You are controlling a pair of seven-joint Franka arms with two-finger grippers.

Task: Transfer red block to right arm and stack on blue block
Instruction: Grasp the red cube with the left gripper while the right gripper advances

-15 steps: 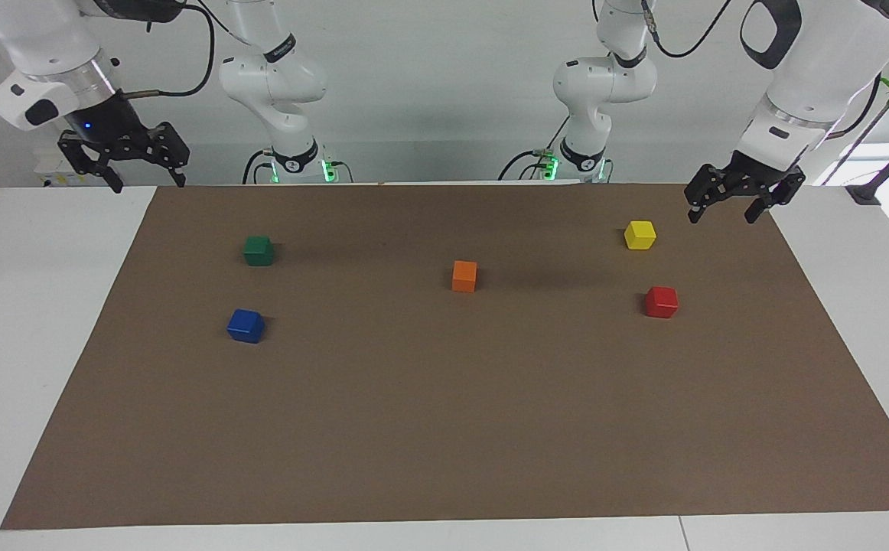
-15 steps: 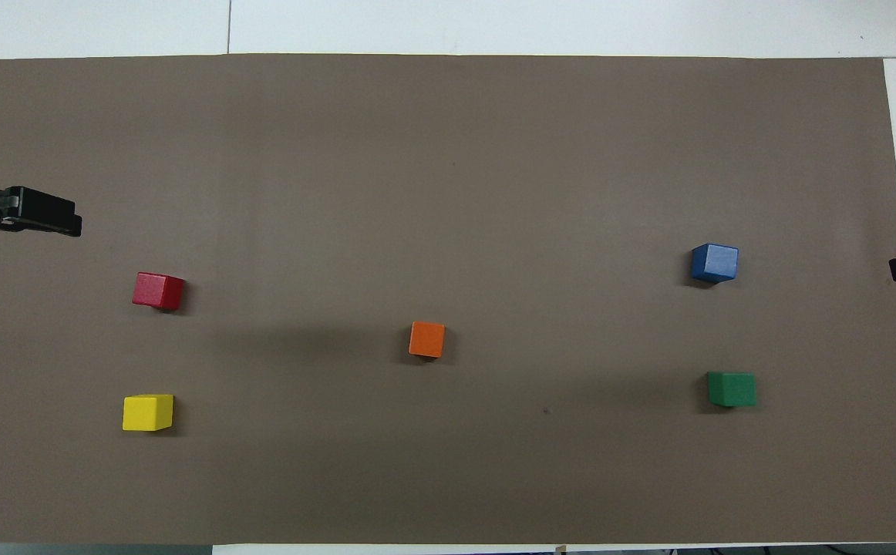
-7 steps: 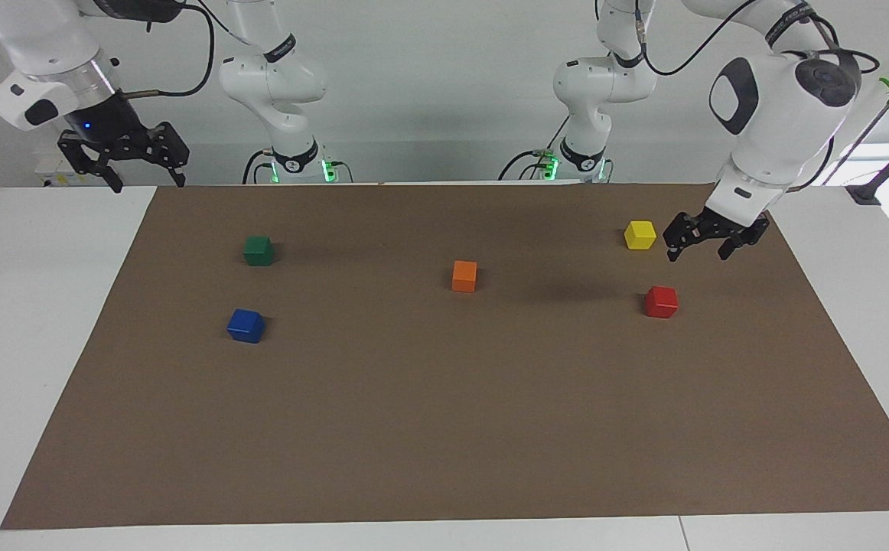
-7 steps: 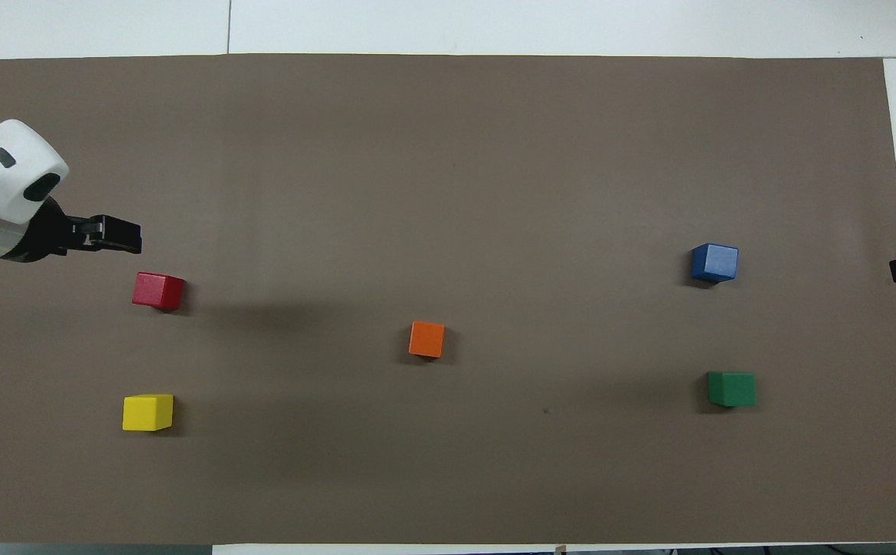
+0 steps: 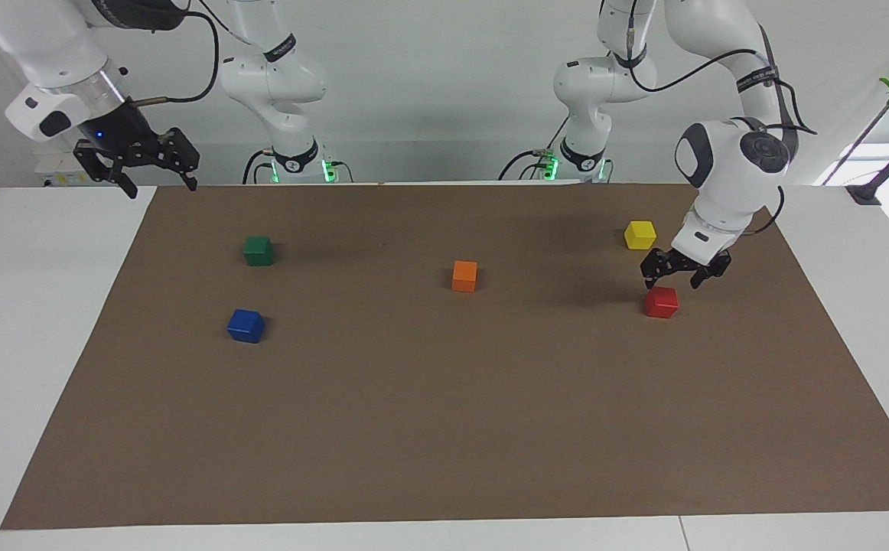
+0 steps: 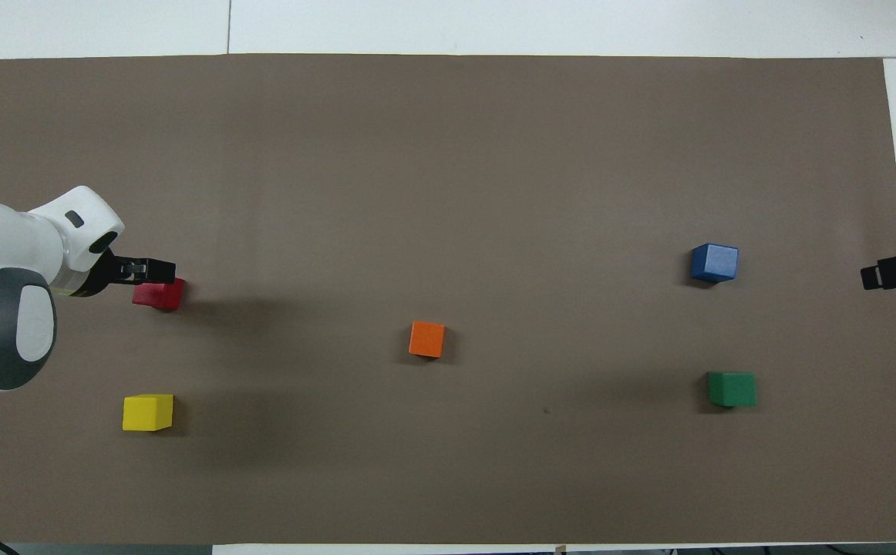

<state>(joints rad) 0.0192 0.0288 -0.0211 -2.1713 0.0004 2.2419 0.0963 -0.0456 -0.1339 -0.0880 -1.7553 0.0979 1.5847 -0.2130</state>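
The red block (image 5: 661,301) (image 6: 163,296) lies on the brown mat (image 5: 444,428) toward the left arm's end. My left gripper (image 5: 672,282) (image 6: 153,269) hangs open a short way above it, with no contact visible. In the overhead view the gripper covers part of the block. The blue block (image 5: 245,325) (image 6: 715,262) sits toward the right arm's end. My right gripper (image 5: 161,184) (image 6: 891,271) is open and empty, raised over the mat's edge at that end.
A yellow cube (image 5: 639,234) (image 6: 147,412) lies nearer to the robots than the red block. An orange cube (image 5: 464,275) (image 6: 426,339) sits mid-mat. A green cube (image 5: 258,250) (image 6: 731,388) is nearer to the robots than the blue block.
My left gripper has come down from higher up to a short way above the red block, still open. The right gripper has shifted slightly toward the mat. No block has moved.
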